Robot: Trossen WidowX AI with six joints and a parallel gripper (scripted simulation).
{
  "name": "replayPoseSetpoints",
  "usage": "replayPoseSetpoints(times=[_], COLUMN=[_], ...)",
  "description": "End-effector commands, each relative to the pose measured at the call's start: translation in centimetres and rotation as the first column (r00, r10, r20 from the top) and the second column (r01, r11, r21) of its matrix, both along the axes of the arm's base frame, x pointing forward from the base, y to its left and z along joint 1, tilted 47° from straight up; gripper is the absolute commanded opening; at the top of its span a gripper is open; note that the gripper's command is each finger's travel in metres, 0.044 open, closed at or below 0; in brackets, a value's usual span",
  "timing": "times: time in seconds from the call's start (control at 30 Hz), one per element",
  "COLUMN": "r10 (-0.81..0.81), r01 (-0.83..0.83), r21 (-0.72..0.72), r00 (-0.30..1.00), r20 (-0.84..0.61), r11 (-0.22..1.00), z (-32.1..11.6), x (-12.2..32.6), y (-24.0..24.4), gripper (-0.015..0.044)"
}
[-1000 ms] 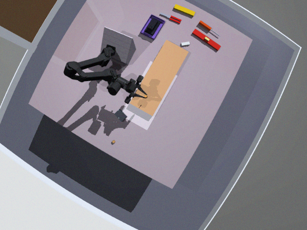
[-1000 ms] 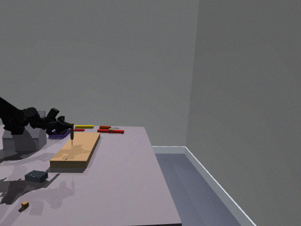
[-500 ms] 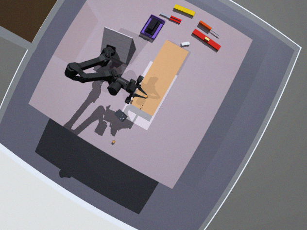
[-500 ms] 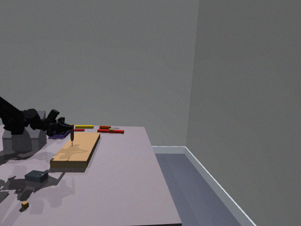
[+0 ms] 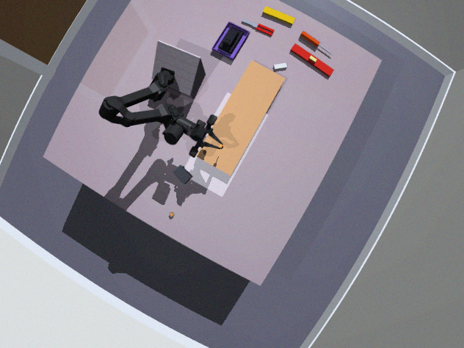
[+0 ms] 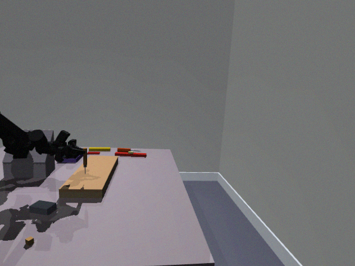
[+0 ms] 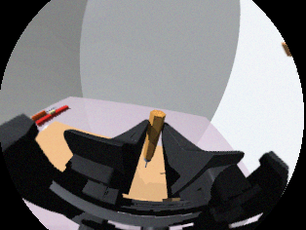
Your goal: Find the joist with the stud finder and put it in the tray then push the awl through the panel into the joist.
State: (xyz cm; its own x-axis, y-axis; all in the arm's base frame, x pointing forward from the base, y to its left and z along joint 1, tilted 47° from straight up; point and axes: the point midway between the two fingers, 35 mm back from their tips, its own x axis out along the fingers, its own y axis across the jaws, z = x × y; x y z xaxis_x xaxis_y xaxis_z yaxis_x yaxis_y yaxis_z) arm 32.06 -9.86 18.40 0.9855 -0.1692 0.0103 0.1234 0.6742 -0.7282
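Note:
My gripper [image 5: 221, 146] [image 6: 84, 152] [image 7: 154, 124] is shut on the awl [image 6: 85, 157] [image 7: 156, 117] by its orange-brown handle. The awl stands nearly upright, point down, over the near part of the tan floor panel [image 5: 257, 98] [image 6: 101, 166] [image 7: 55, 138]. Its thin shadow on the panel lies apart from it, so the tip seems to be a little above the surface; exact contact is hard to tell. The black stud finder [image 5: 230, 40] lies in the purple tray [image 5: 223, 53] [image 6: 68, 160], beyond the arm. The joist is hidden.
A dark block [image 5: 183, 174] [image 6: 42, 207] and a small orange cube [image 5: 171, 214] [image 6: 29, 241] lie off the panel's near end. A white block [image 5: 280, 67] lies by its far end. Beyond are a red level [image 5: 322, 67], orange screwdriver [image 5: 310, 38], yellow bar [image 5: 278, 15] and red-handled tool [image 5: 265, 28].

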Motion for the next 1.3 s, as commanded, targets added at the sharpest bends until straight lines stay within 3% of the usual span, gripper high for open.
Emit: replayPoseSetpoints(times=[0.0,1.27], r10=[0.008,0.007], r01=[-0.008,-0.008], r21=[-0.003,-0.004], r00=[1.0,1.0], r20=[-0.003,-0.004], r11=[1.0,1.0], z=[-0.3,-2.2], x=[0.0,-0.1], y=[0.0,-2.1], gripper=[0.0,0.0])
